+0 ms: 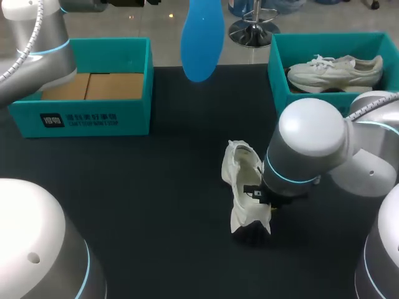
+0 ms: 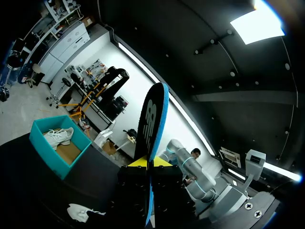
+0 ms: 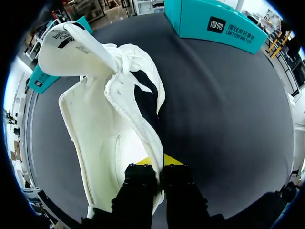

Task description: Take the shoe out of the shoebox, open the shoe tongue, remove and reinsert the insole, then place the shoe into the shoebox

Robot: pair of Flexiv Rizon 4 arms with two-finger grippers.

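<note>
Table | left shoebox: cardboard | right shoebox: white shoe

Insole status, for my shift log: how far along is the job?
Done: shoe is out on the table, tongue open, insole removed. In hand: left tool holds the insole aloft; right tool grips the shoe. Left: reinsert it, box the shoe.

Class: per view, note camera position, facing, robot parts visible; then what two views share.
Head: above and behind, looking down on table; both arms show.
Left wrist: on left arm, looking along blue insole; its jaws shut on it.
Right wrist: on right arm, looking at white shoe; its jaws shut on it.
Shared: head and right wrist both show the shoe.
</note>
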